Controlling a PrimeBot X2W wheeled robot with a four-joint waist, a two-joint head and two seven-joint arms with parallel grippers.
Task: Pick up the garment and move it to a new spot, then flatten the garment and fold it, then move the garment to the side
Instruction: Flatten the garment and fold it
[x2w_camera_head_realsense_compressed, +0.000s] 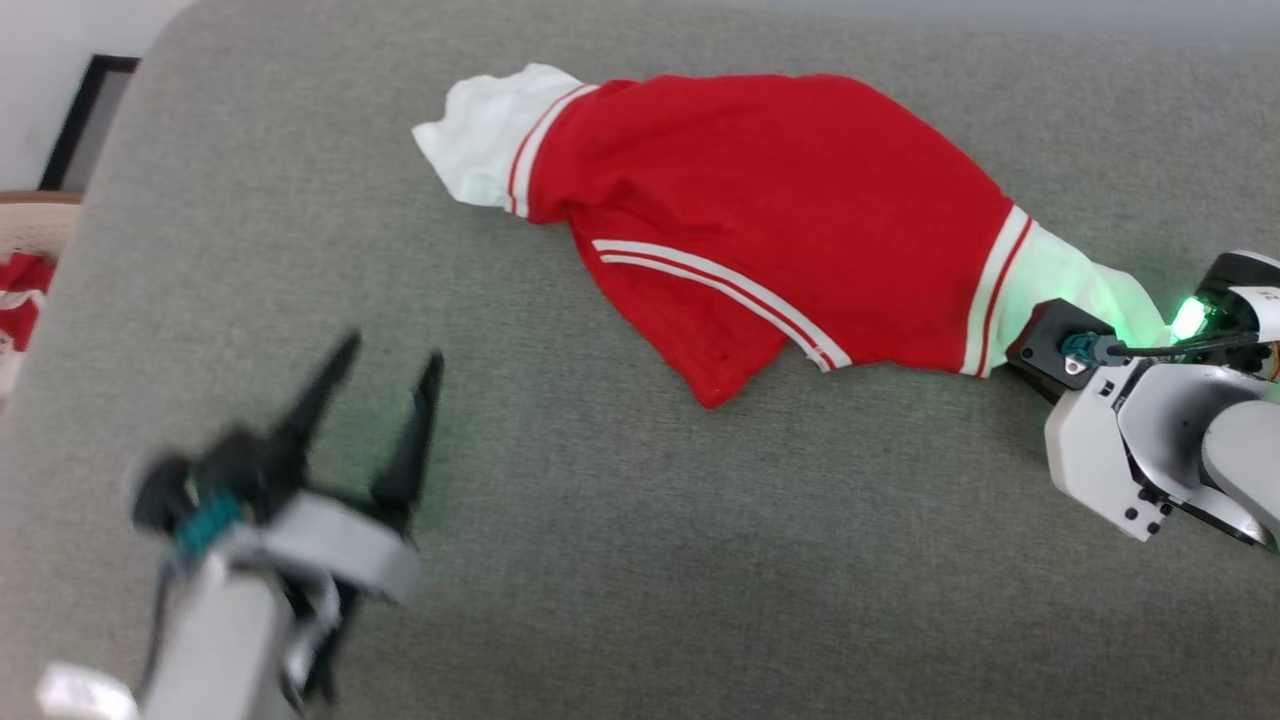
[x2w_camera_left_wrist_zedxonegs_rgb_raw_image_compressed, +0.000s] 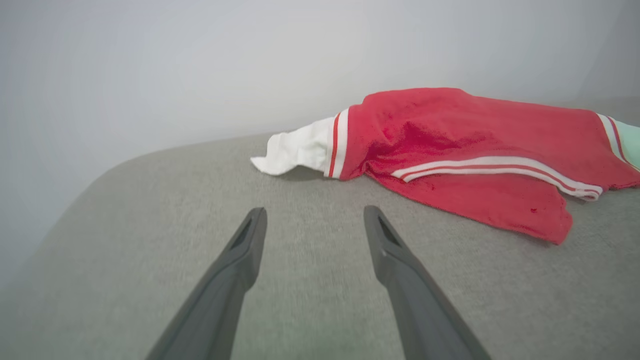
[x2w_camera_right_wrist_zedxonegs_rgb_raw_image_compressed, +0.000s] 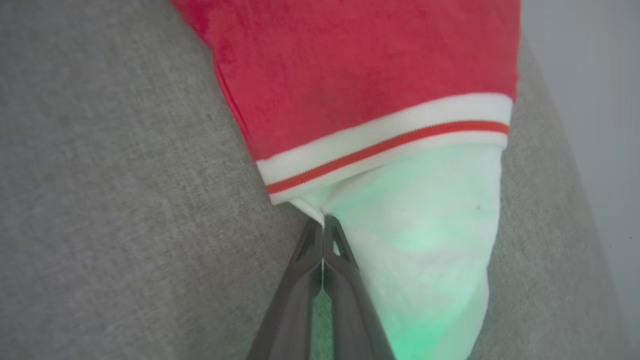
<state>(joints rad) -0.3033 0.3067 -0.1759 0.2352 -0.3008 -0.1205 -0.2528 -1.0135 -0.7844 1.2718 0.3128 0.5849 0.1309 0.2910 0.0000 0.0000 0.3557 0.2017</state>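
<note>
Garment (x2w_camera_head_realsense_compressed: 780, 210) is laid across upper centre of cushion (x2w_camera_head_realsense_compressed: 640, 560); left hand (x2w_camera_head_realsense_compressed: 392, 350) is positioned lower left, right hand (x2w_camera_right_wrist_zedxonegs_rgb_raw_image_compressed: 324, 225) at garment's right end.

Left fingers (x2w_camera_left_wrist_zedxonegs_rgb_raw_image_compressed: 239, 262) apart, right fingers (x2w_camera_right_wrist_zedxonegs_rgb_raw_image_compressed: 299, 287) together.

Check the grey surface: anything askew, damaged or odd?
No damage. The garment lies bunched and diagonal, one red flap splayed out. Its white end panel looks green, likely tint from the arm's light. The right hand pinches that panel's edge.

one red garment (x2w_camera_head_realsense_compressed: 760, 200); four dark fingers (x2w_camera_left_wrist_zedxonegs_rgb_raw_image_compressed: 245, 250), two per arm; one grey cushion (x2w_camera_head_realsense_compressed: 700, 550)
</note>
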